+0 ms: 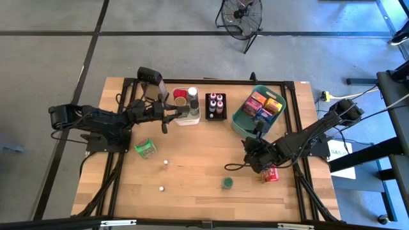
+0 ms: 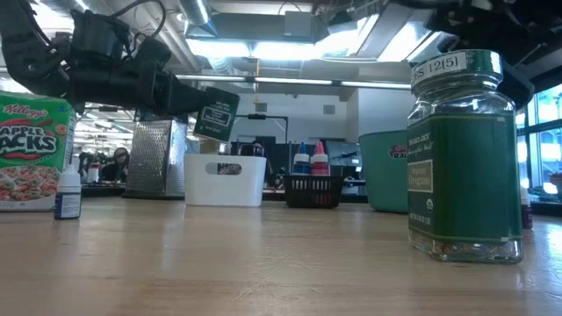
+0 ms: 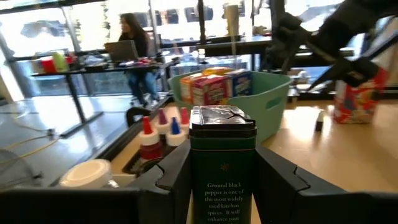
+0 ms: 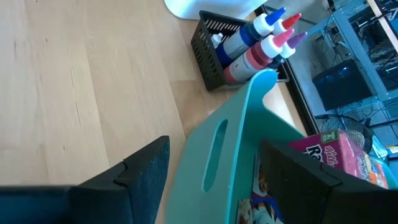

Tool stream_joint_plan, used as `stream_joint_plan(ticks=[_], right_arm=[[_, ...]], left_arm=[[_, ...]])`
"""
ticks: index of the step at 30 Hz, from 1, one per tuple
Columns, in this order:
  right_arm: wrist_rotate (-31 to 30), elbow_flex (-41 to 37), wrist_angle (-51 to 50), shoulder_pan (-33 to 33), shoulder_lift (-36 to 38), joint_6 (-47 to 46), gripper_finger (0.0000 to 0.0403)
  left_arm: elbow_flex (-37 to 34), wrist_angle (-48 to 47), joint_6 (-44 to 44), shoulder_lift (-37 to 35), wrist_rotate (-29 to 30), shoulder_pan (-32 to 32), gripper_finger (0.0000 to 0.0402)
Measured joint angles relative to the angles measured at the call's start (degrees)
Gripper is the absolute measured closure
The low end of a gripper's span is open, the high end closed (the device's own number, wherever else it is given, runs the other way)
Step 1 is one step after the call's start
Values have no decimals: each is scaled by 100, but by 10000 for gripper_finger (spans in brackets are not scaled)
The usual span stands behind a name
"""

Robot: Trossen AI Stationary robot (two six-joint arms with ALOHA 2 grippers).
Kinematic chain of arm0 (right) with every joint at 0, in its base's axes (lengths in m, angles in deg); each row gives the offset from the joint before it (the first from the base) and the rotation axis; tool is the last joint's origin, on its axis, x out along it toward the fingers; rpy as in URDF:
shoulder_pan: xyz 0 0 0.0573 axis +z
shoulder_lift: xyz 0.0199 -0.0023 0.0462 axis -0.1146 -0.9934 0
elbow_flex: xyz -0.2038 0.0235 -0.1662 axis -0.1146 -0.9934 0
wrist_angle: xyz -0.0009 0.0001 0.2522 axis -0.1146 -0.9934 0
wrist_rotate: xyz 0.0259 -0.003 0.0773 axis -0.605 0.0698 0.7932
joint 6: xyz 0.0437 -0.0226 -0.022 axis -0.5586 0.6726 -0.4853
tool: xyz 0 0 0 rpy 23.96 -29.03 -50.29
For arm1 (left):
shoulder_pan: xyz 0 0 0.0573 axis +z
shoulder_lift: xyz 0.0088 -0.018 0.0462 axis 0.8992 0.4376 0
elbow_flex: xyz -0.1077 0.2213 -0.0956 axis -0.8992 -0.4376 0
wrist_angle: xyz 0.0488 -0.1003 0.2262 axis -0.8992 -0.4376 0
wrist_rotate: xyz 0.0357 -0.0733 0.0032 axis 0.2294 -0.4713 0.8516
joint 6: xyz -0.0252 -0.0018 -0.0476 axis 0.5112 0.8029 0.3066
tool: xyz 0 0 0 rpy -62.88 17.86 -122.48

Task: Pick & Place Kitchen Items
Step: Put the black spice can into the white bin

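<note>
Left gripper (image 3: 222,180) is clamped on one dark green pepper tin (image 3: 222,163) w/ a shiny metal lid; label reads "Ground black pepper". In the high view the tin sits at the arm's tip, held in the air over the white bin (image 1: 187,106); the low view shows it tilted, above that bin. The bin holds round jars/cans, approx 3, count not certain.

Right gripper (image 4: 211,180) has its jaws apart w/ nothing between them. Its wrist view looks down on the teal basket (image 4: 239,149); in the high view it sits near the basket's front corner, just beside a red box (image 1: 271,174) lying on the table.

Counts, high view:
- 1 teal basket w/ approx 4 small boxes inside (pink, orange, yellow, blue), packed side by side.
- 1 black tray (image 1: 216,105) w/ capped bottles; the left wrist view shows 4 (two red, one purple and one blue cap), more may be hidden.
- 1 green cereal box (image 1: 146,148) on the table near the left arm.
- 2 tiny white bottles (image 1: 165,162) on the bare wood, well apart from each other.
- 1 green-capped spice jar (image 1: 227,183) standing upright at the table's front middle; clear glass, green label.
- 1 metal grater (image 2: 159,158) left of the bin.

A person sits at a desk in the room beyond.
</note>
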Motion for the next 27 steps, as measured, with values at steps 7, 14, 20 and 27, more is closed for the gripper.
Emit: stream_joint_plan(ticks=[7, 14, 20, 27], right_arm=[[-21, -207, 292, -4, 0, 29, 153], [-21, -270, 358, -4, 0, 43, 153], [-80, -270, 365, -54, 0, 44, 153], [-82, -270, 580, -175, 0, 151, 153]], left_arm=[[-12, -209, -68, 4, -69, 33, 272], [-407, 455, -50, 4, -54, 297, 272], [-573, 904, 89, 4, -369, 430, 272], [-570, 937, -51, 79, -421, 434, 272]])
